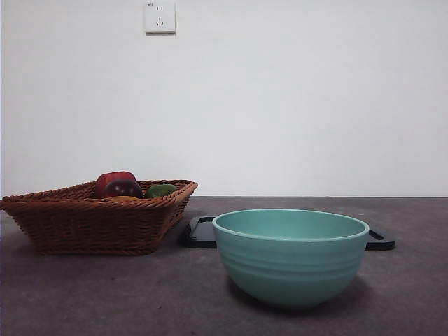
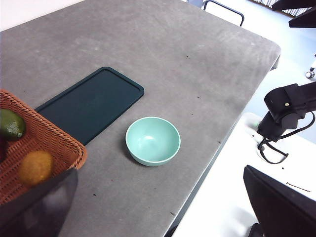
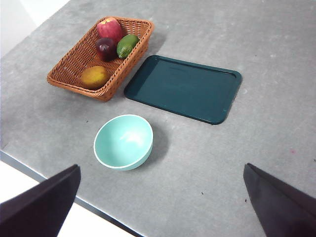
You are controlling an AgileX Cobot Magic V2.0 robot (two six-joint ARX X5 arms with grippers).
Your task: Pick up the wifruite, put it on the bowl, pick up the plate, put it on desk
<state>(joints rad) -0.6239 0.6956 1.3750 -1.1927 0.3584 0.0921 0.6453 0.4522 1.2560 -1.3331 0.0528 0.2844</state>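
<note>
Wifruite in basket; bowl upright (seemingly empty) on desk.

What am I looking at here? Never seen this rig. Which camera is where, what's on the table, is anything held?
It is a two-armed robot at a table, each arm ending in a gripper with two black jaws. One picture comes from a low camera looking level across the desk; the other two come from cameras on the left and right wrists, looking down.

The dark wedges at the bottom corners of the wrist pictures are the jaws of the left gripper and the right gripper, spread wide. Both hover above the table and hold nothing.

On the desk stand an empty teal bowl, a dark green tray and a wicker basket. In the basket lie the golden-brown wifruite, a red apple, a dark purple fruit and a green fruit.
</note>
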